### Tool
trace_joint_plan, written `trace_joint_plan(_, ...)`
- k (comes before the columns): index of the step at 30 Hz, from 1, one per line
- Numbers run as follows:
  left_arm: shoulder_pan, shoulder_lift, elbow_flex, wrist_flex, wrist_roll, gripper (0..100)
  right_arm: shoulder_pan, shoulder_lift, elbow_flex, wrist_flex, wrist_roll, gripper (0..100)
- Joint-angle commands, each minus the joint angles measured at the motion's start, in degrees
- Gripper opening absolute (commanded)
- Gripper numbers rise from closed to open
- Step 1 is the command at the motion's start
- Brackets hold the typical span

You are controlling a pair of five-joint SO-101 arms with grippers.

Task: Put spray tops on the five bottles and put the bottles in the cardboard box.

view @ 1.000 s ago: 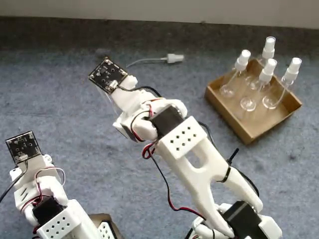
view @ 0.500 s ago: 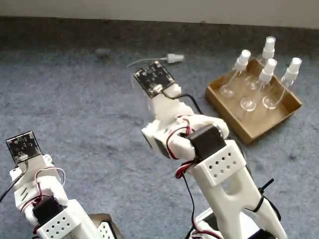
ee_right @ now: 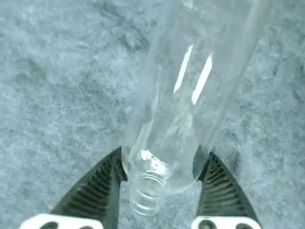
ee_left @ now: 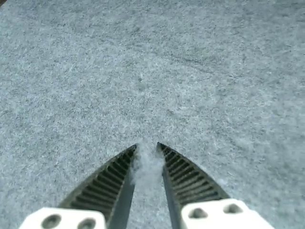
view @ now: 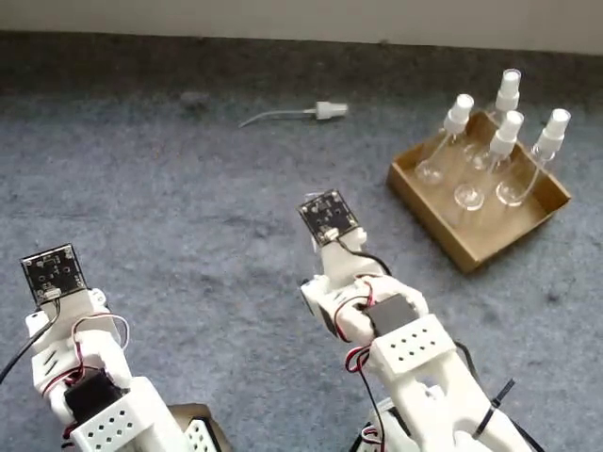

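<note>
A clear bottle (ee_right: 186, 95) without a top lies between the jaws of my right gripper (ee_right: 161, 152), which is shut on it just past its threaded neck. The right arm (view: 377, 320) stands at the middle front of the grey carpet. A loose white spray top (view: 330, 110) with its long tube lies at the back centre, well away from both arms. The cardboard box (view: 419, 202) at the right holds several clear bottles (view: 452, 141) with white spray tops on them. My left gripper (ee_left: 147, 145) is shut over bare carpet at the front left, holding nothing.
The grey carpet (view: 170, 188) is open between the arms and the back edge. A dark strip (view: 141, 56) and a pale wall run along the back. The left arm (view: 66, 320) stands at the front left corner.
The right arm has drawn back from near the spray top toward the front of the table and swung right. The left arm has barely shifted.
</note>
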Motion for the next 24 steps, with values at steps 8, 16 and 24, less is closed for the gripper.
trace_joint_plan(8, 1.54, -0.13, 1.10, 0.00, -0.44, 1, 0.92, 5.49, 0.22, -9.10, -5.63, 9.4)
trace_joint_plan(16, 1.54, -0.04, 1.10, 0.00, -0.44, 1, -3.03, 10.51, 0.22, -9.27, 1.85, 9.8)
trace_joint_plan(24, 1.63, 0.04, 1.10, 0.00, -0.35, 1, -5.41, 10.51, 0.57, -9.36, 11.69, 9.9)
